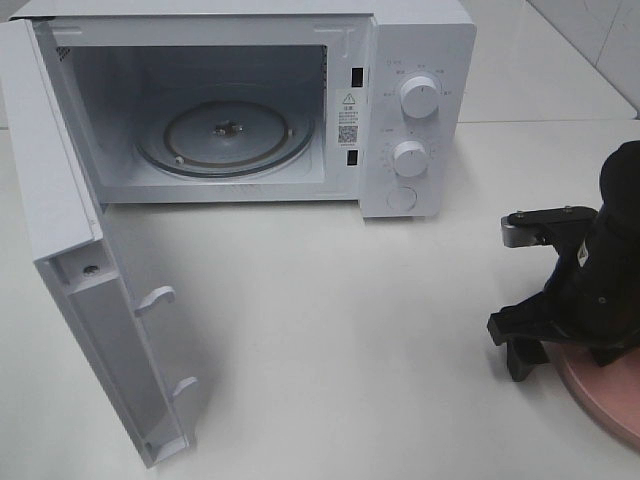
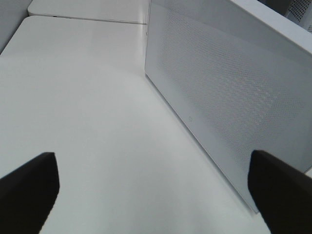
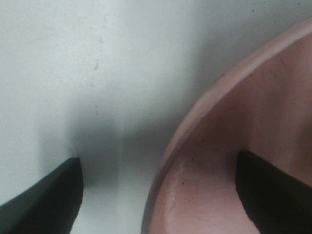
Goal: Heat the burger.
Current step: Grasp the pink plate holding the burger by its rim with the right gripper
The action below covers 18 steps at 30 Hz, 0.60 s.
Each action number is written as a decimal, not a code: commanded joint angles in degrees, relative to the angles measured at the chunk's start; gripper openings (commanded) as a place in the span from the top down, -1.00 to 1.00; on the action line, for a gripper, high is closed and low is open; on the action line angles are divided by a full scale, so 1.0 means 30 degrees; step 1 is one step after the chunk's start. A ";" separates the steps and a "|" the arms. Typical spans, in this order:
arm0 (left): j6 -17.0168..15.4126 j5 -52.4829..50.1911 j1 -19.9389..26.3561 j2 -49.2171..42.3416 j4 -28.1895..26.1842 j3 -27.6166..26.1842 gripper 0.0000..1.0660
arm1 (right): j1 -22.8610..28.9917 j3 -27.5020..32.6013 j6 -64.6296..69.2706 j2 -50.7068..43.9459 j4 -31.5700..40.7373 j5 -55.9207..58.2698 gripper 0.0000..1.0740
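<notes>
Meanwhile, microwave [image 1: 400, 120] stands on white table [image 1: 350, 330], door [image 1: 70, 250] swung wide, glass turntable [image 1: 225, 135] visible inside. Right gripper [image 3: 157, 163] straddles rim of pink plate [image 3: 219, 146], jaws released: one finger table-side, other over plate. Left gripper [image 2: 156, 195] spread wide, grasping nothing, facing perforated door panel. Whereabouts of burger cannot be told — right arm [image 1: 610, 260] covers much of plate.

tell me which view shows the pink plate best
Right wrist: the pink plate is close up, its rim and inner surface clear. Exterior high shows only a slice of it under the right arm. Left wrist shows none of it.
</notes>
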 commanded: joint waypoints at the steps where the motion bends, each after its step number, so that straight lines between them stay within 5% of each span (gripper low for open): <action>1: -0.0038 -0.0210 -0.0038 -0.0248 -0.0076 0.0076 -0.83 | -0.0038 0.0057 0.0344 0.0573 -0.0076 -0.0592 -0.48; 10: -0.0038 -0.0210 -0.0038 -0.0248 -0.0076 0.0076 -0.83 | -0.0038 0.0057 0.1108 0.0726 -0.0497 -0.0745 -0.26; 18: -0.0038 -0.0210 -0.0038 -0.0248 -0.0076 0.0076 -0.83 | -0.0038 0.0057 0.1146 0.0726 -0.0688 -0.0439 0.24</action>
